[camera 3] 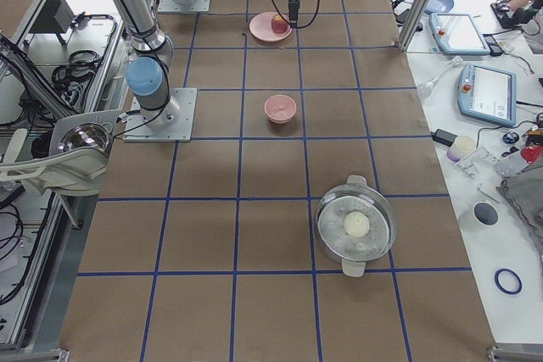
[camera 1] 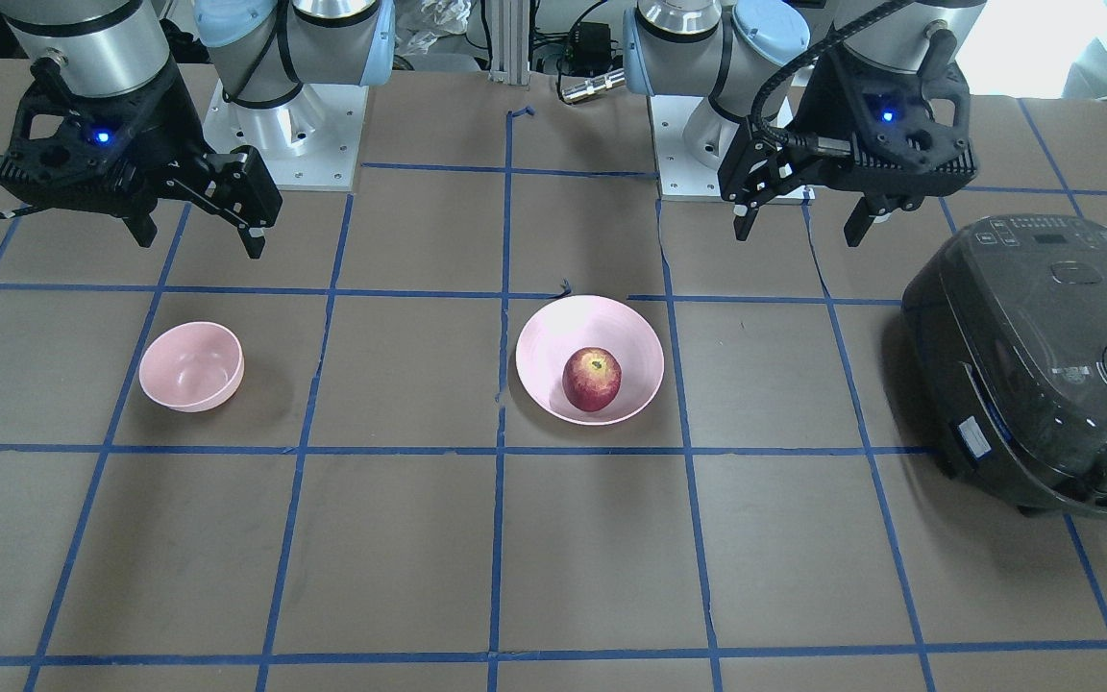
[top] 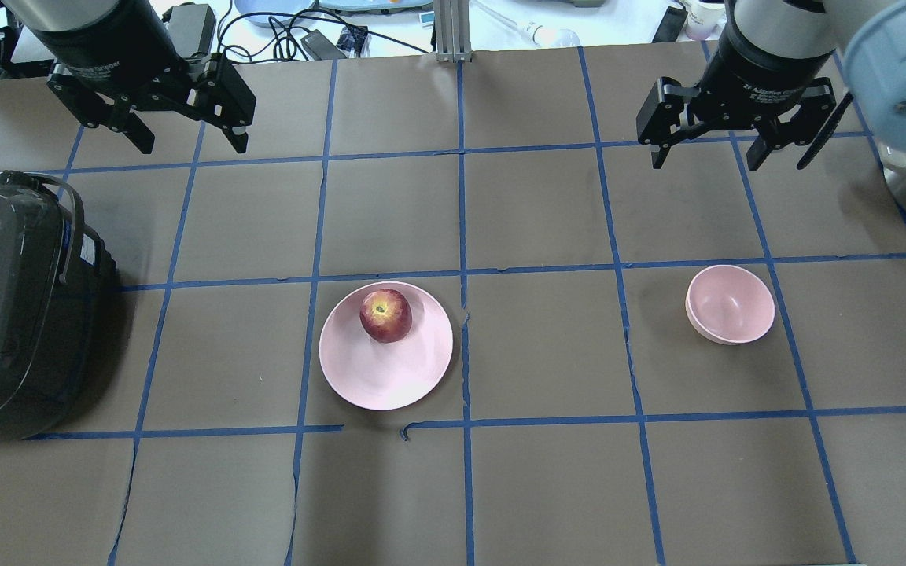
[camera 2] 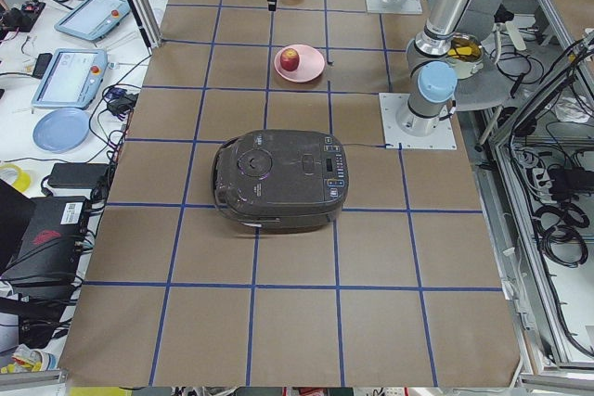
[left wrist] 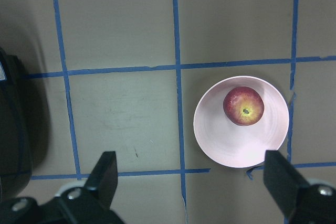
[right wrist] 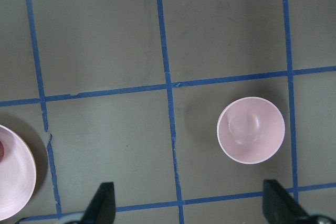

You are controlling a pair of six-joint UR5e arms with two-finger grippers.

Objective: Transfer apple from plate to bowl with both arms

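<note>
1. Overhead exterior view: the apple (top: 384, 314) rests on the plate (top: 386, 381), off centre and near one rim, with its yellow stem end turned up.
2. The plate sits flat on the brown table (top: 539, 220). It lies well below the left gripper (top: 193, 143) and off to that gripper's inner side, toward the middle of the table.
3. The left gripper hangs in the air with its two fingers spread wide, touching neither the apple nor the plate.
4. In the left wrist-mounted view the apple lies out ahead of the fingers (left wrist: 106, 174), between their two lines but nearer the one on that view's right.
5. The bowl (top: 730, 314) stands upright on the table, well apart from the plate. It is below the right gripper (top: 706, 159) and roughly under its fingers.
6. The right gripper hangs high with its fingers spread wide, well apart from the bowl.
7. In the right wrist-mounted view the bowl lies ahead of that gripper's fingers, closer to the finger on that view's right. An edge of the plate shows beyond the other finger.
8. A dark rice cooker (top: 12, 306) stands on the table on the outer side of the left gripper's fingers, below their height.
9. A steel pot (camera 3: 356, 226) with a glass lid stands on the outer side of the right gripper's fingers.
10. Blue tape lines (top: 462, 236) divide the table into squares, and one line runs between the plate and the bowl.
</note>
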